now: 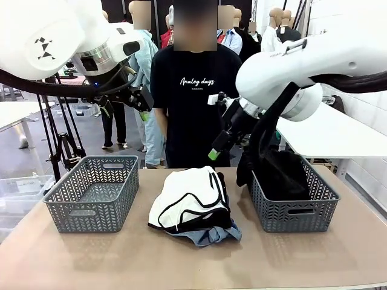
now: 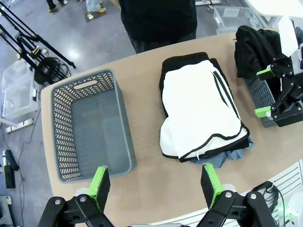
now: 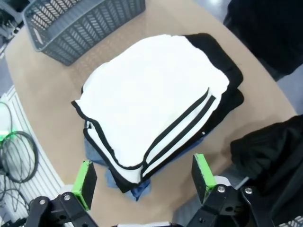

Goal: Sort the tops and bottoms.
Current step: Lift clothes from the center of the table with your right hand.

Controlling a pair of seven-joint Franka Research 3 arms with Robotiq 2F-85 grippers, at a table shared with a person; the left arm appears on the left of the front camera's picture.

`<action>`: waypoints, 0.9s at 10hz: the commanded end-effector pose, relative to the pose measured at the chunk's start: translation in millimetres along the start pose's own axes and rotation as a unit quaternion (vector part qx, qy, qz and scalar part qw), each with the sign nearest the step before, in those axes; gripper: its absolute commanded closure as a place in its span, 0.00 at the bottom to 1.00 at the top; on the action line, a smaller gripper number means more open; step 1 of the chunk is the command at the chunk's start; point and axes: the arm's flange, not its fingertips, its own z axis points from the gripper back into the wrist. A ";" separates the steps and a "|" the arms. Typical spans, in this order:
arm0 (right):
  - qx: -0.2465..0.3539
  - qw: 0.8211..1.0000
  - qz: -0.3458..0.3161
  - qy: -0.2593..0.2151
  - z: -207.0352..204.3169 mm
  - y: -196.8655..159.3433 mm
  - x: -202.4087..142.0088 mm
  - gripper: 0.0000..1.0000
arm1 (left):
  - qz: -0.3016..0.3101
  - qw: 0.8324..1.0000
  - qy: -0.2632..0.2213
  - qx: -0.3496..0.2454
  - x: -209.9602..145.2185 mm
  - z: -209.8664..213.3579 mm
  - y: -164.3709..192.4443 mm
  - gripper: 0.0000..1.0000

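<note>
Black cloth already lies in the right basket; the left basket is empty. At centre frame on the desk, the white piece tops a black piece and denim, so about three remain. The left hand and right hand hover, fingers apart.

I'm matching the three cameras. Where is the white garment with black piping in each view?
Front view: white garment lies mid-table, right of the empty basket.
Left wrist view: centre-right, right of that basket.
Right wrist view: centre, basket at top left.
Shared landmark: the empty basket.
</note>
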 end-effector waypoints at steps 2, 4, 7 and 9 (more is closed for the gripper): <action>-0.001 1.000 -0.001 -0.021 18.9 2.6 -3.8 0.00 | 0.000 1.000 -0.007 -0.003 -0.9 -0.9 3.3 0.00; -0.024 0.999 -0.034 0.001 -10.7 19.2 -4.8 0.00 | 0.000 1.000 -0.007 -0.003 -0.9 -0.9 3.3 0.00; -0.082 0.992 -0.090 0.036 -70.9 43.3 33.9 0.00 | 0.000 1.000 -0.007 -0.003 -0.9 -0.9 3.3 0.00; -0.108 0.985 -0.105 0.078 -105.8 46.5 49.6 0.00 | 0.000 1.000 -0.007 -0.003 -0.9 -0.9 3.3 0.00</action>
